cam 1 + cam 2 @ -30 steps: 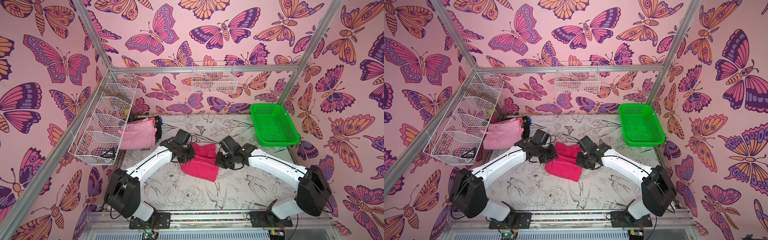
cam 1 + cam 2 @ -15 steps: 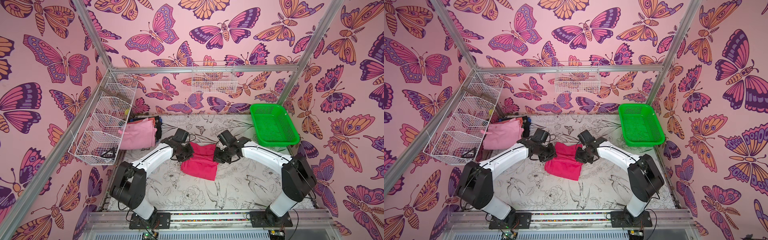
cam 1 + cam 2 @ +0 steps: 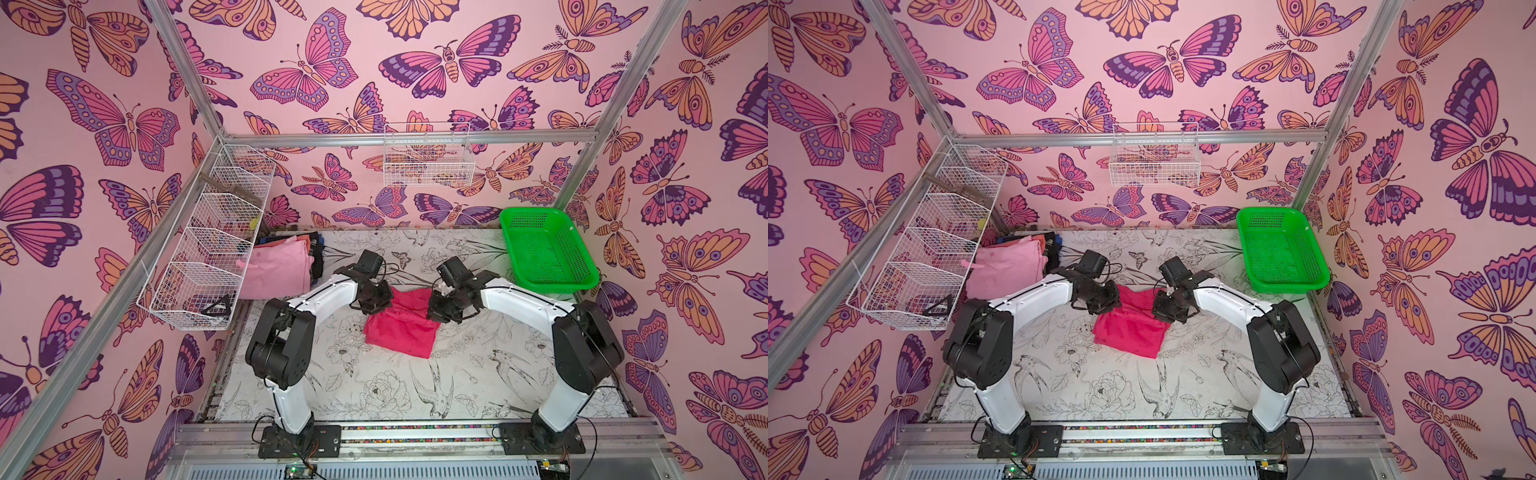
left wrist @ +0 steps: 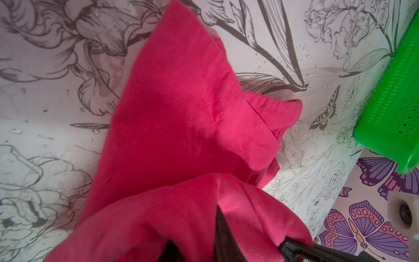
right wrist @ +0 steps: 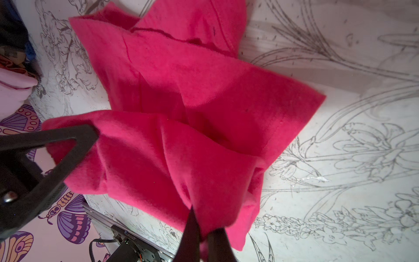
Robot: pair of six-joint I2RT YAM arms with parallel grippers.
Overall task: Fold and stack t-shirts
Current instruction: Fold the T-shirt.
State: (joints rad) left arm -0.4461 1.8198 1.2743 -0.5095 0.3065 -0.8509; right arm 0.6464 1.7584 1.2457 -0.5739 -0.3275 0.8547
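1. Two top views agree. The crimson t-shirt [image 3: 401, 332], soft matte cloth, lies as a rough folded rectangle on the middle of the table [image 3: 374, 386], whose white cover carries black line drawings of flowers and birds. The left gripper [image 3: 376, 305] and right gripper [image 3: 440, 311] sit at the two far corners of that shirt. The light pink t-shirt [image 3: 276, 270] lies folded at the far left corner of the table, on top of the orange and dark shirts [image 3: 313, 249], which show at its far edge, the dark one also along its right side.
2. Containers, both top views. The green basket [image 3: 552, 286] is rigid plastic mesh, rectangular with rounded corners. It stands at the far right of the table, well apart from the crimson t-shirt. The white wire rack [image 3: 208, 257] on the left wall has a row of compartments. The nearest holds a black triangular piece [image 3: 216, 306]; the other contents are too small to identify. What the small wire basket [image 3: 428, 162] on the back wall holds cannot be told.
3. Left wrist view. A fuzzy raised fold of the crimson t-shirt drapes over the left gripper's dark fingers [image 4: 223, 233], which are clamped on it. The rest lies flat, with seam and hem visible.
4. Right wrist view. The right gripper's fingers [image 5: 192, 233] are pressed together, pinching the lifted cloth edge. The left gripper's triangular black finger holds the other end of that edge.
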